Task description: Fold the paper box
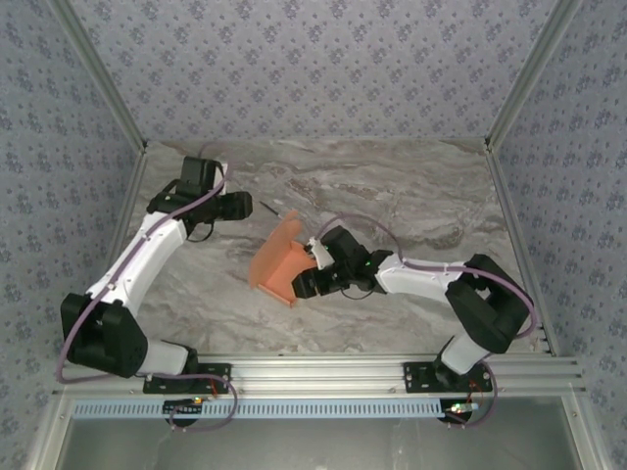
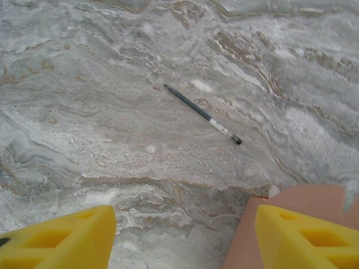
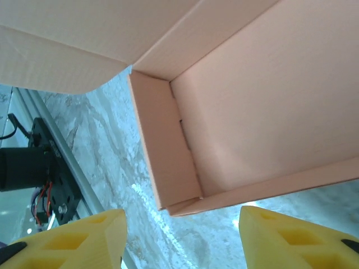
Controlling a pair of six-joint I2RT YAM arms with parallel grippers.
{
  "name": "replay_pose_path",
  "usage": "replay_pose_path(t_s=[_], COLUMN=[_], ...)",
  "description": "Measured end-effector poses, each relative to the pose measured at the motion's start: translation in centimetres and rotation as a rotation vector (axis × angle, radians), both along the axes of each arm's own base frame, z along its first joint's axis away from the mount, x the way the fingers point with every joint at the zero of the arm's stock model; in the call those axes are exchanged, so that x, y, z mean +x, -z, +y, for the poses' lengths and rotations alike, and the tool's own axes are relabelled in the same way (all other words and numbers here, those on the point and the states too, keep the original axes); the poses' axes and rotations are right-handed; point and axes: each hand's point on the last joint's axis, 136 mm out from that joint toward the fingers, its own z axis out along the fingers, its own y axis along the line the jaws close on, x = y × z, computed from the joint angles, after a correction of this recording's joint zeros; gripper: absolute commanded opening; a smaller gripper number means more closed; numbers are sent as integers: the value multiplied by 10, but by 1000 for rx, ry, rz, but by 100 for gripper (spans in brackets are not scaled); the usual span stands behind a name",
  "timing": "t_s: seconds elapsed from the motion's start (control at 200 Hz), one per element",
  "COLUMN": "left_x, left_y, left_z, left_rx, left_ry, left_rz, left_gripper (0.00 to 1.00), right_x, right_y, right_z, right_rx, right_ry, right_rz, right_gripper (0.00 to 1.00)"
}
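The paper box (image 1: 278,261) is a salmon-orange piece lying mid-table, partly folded, with one flap standing up at its far side. In the right wrist view the paper box (image 3: 252,106) shows an open tray with raised walls and a corner just ahead of the jaws. My right gripper (image 1: 307,270) sits against the box's right edge. It (image 3: 182,224) is open, with only table between its yellow fingers (image 3: 78,241). My left gripper (image 1: 251,208) hovers at the back left, open (image 2: 185,224) over bare marble. A corner of the paper box (image 2: 247,235) lies beside its right finger.
A thin dark pen (image 2: 202,114) lies on the marble table (image 1: 411,196) ahead of the left gripper, just behind the box. Patterned walls and metal posts enclose the table on three sides. An aluminium rail (image 1: 323,370) runs along the near edge.
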Motion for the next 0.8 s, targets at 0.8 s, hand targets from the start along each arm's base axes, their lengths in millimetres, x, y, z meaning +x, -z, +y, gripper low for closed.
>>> replay_pose_path(t_s=[0.8], left_x=[102], left_y=[149], left_z=[-55], left_rx=[-121], left_ry=[-23], left_rz=[284], left_gripper=[64], right_x=[47], right_y=[-5], right_z=[-102], right_rx=[-129], right_ry=[232], right_rz=[-62], right_gripper=[59])
